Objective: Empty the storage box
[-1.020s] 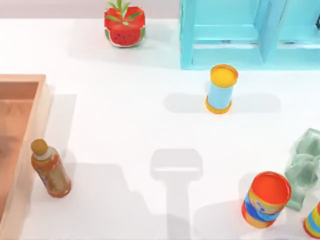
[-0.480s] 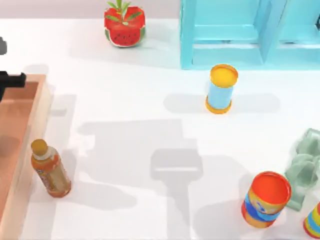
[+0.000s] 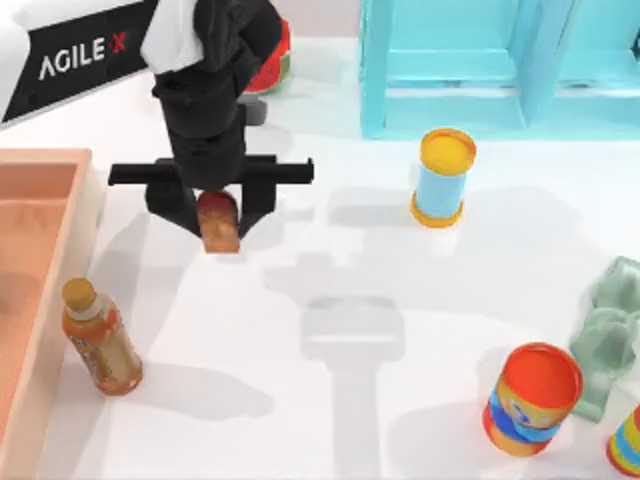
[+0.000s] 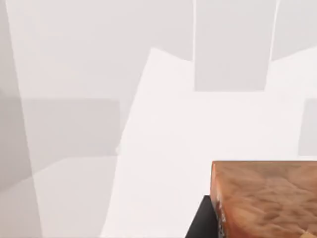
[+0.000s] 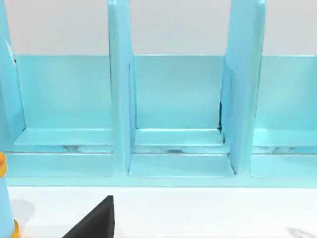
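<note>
The storage box (image 3: pixel 62 262), light orange-tan wood with thick rims, lies at the table's left edge and is cut off by the top view's border. My left gripper (image 3: pixel 218 215) hangs above the table just right of the box, shut on an orange-brown block (image 3: pixel 219 232). The left wrist view shows that block (image 4: pixel 265 198) close up over white table. An orange bottle (image 3: pixel 100 338) with a tan cap stands on the table against the box's right rim. My right gripper (image 5: pixel 94 223) faces the turquoise shelf (image 5: pixel 173 109).
The turquoise shelf (image 3: pixel 470 70) stands at the back right. A blue can with orange lid (image 3: pixel 442 178) is in front of it. An orange can (image 3: pixel 532 398), a pale green figure (image 3: pixel 610 330) and a striped can (image 3: pixel 627 440) crowd the right front. A watermelon pot (image 3: pixel 274 62) peeks out behind my left arm.
My left arm has swung in from over the box's far corner to the right, and now holds a block above the table. The standing bottle and the cans have not moved.
</note>
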`<move>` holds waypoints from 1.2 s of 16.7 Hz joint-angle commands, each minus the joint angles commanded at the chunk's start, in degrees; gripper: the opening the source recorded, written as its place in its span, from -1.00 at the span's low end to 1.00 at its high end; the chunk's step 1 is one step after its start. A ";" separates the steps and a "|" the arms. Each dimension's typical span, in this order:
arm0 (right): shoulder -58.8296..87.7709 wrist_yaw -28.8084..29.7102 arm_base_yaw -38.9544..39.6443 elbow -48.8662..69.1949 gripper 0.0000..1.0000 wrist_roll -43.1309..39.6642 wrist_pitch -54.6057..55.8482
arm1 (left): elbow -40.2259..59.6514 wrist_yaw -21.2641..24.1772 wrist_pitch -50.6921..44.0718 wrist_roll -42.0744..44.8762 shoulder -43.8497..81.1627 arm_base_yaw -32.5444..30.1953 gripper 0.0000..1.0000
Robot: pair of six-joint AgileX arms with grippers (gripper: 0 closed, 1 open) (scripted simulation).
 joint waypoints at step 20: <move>0.00 0.00 0.00 0.00 1.00 0.00 0.00 | -5.31 0.01 9.58 -1.78 4.36 -1.81 -0.55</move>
